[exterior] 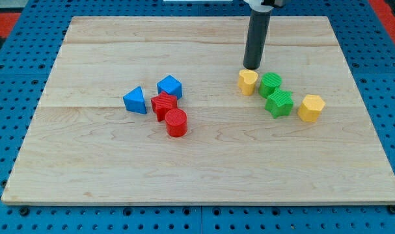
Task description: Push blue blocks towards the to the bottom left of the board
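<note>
Both blue blocks — blue triangular block point(135, 101) and blue cube point(169, 86) — sit mid-table point(86, 169), flanking the red star block point(163, 104); neither is pushed yet. My tip point(252, 67) rests far right of that star, just above the yellow heart block point(248, 82). No jaws fitted, so no jaw state applies.

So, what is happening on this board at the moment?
A robot arm with a dark rod is meant to push the blue blocks to the bottom left. My tip stands just above the yellow heart block, far to the right of the blue triangle and the blue cube. Both blue blocks sit mid-board beside the red ones, not yet pushed.
</note>
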